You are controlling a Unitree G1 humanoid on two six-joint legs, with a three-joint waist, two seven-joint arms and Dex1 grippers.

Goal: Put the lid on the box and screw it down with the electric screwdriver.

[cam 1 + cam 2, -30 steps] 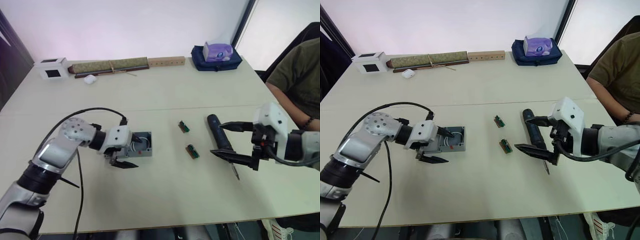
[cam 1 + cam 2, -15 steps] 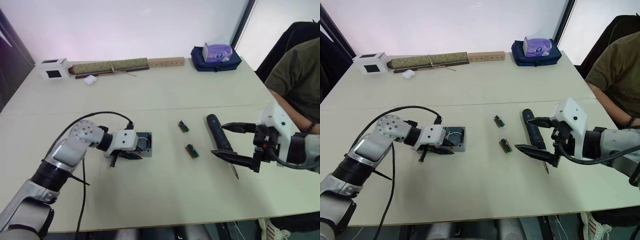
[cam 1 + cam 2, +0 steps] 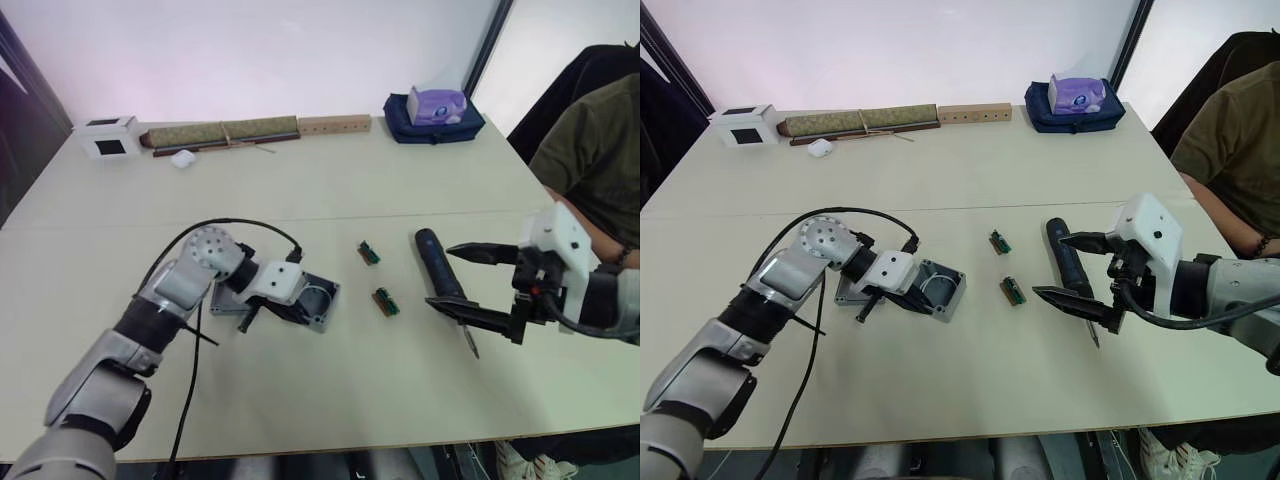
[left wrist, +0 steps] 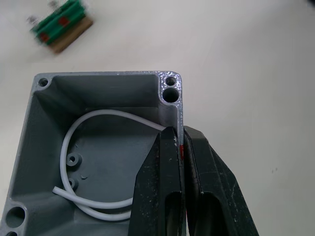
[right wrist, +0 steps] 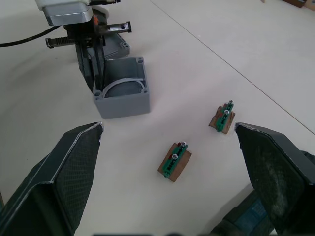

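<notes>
The box [image 3: 940, 291] sits on the pale table [image 3: 970, 180], open top facing up, one wall pinched between the fingers of my left gripper [image 4: 181, 147] (white wire coiled inside); a second ago it lay further to my left. The lid [image 3: 851, 293] lies flat to the left of it. My right gripper [image 3: 1080, 270] hovers wide open above the electric screwdriver [image 3: 1068, 268]; a person [image 3: 1230, 140] sits at my right.

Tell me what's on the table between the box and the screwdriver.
Two small green circuit modules lie between the box and the electric screwdriver, seen in both eye views.
</notes>
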